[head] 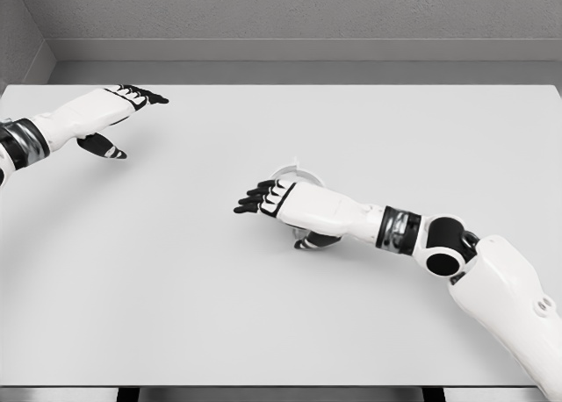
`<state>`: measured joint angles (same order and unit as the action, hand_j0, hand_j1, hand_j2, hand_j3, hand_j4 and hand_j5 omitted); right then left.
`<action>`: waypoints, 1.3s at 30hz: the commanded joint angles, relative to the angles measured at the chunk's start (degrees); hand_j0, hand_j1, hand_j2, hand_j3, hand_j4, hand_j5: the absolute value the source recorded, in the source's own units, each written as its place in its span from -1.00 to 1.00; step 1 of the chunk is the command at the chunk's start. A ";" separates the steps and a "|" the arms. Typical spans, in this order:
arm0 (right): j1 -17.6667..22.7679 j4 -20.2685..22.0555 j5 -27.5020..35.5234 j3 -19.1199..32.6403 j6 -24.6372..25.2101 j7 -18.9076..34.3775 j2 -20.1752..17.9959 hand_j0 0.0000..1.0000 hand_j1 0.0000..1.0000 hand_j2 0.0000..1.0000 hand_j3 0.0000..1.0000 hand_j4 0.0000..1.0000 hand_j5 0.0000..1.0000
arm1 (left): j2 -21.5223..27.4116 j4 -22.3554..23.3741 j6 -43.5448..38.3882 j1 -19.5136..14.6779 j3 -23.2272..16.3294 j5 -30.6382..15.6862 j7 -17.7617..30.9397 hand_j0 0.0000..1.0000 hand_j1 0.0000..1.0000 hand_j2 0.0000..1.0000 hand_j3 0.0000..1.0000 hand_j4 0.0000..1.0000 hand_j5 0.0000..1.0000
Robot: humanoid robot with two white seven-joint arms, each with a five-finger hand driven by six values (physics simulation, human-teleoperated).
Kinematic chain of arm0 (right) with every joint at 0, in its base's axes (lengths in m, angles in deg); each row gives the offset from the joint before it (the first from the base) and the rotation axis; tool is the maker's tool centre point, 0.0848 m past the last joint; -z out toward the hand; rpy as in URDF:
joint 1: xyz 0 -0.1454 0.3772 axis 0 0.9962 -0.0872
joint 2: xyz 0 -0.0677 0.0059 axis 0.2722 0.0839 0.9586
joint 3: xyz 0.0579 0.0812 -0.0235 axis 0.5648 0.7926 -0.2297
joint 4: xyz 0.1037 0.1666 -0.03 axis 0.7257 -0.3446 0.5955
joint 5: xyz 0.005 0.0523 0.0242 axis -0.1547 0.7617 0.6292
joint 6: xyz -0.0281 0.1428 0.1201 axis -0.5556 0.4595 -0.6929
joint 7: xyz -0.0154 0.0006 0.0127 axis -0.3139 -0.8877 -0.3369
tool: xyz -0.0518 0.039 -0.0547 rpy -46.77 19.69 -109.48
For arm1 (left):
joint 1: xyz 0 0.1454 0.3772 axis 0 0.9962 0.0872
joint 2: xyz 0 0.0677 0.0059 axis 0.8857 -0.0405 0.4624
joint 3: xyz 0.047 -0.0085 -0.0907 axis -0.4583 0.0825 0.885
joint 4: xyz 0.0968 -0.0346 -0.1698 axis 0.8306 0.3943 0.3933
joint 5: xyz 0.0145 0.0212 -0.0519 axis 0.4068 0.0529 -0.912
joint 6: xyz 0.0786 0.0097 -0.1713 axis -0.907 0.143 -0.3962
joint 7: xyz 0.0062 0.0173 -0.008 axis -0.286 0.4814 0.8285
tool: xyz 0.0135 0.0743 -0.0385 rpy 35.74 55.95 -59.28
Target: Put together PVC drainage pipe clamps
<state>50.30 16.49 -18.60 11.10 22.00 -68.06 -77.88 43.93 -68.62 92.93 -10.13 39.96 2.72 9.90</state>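
We see the clamp, a small white ring-shaped piece, lying on the table just right of the middle. Only its upper arc and a bit of its lower edge show; the rest is hidden behind the right hand. Whether the hand touches it we cannot tell.

The right hand sits over the clamp's middle, at about 6 o'clock from the visible arc. Its dark fingers point toward 9 o'clock, stretched out nearly straight and close together, and they hold nothing that we can see. Its thumb hangs below the palm, at about 5 o'clock from the fingers, apart from them. The right arm runs from the hand toward 4 o'clock, past a dark wrist band and a black joint, and leaves the picture at the lower right corner.

The left hand lies well apart from the clamp, at about 10 o'clock from it, near the table's far left corner. Its fingers reach toward 3 o'clock, extended and flat, with the thumb spread below them; it holds nothing. Its arm enters from the left edge.

Beyond the table's far edge we see a grey wall.
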 commanded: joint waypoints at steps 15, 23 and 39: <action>-1.32 -2.13 0.36 0.03 0.09 -0.03 0.71 1.00 1.00 1.00 1.00 1.00 1.00 | 0.04 0.05 -0.10 0.00 0.50 -0.37 -0.04 1.00 1.00 1.00 1.00 1.00 1.00; -1.41 -2.84 0.27 -0.06 0.09 -0.03 1.33 1.00 1.00 1.00 1.00 1.00 1.00 | 0.48 0.05 -0.10 0.00 0.50 -0.37 -0.04 1.00 1.00 1.00 1.00 1.00 1.00; -2.72 -4.33 0.01 -0.15 0.09 -0.03 1.41 1.00 1.00 1.00 1.00 1.00 1.00 | 0.92 0.05 -0.10 -0.18 0.50 -0.37 -0.04 1.00 1.00 1.00 1.00 1.00 1.00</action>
<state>47.58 12.31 -18.99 10.97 22.01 -68.06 -76.45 44.81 -68.56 92.93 -10.31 40.41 2.72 9.90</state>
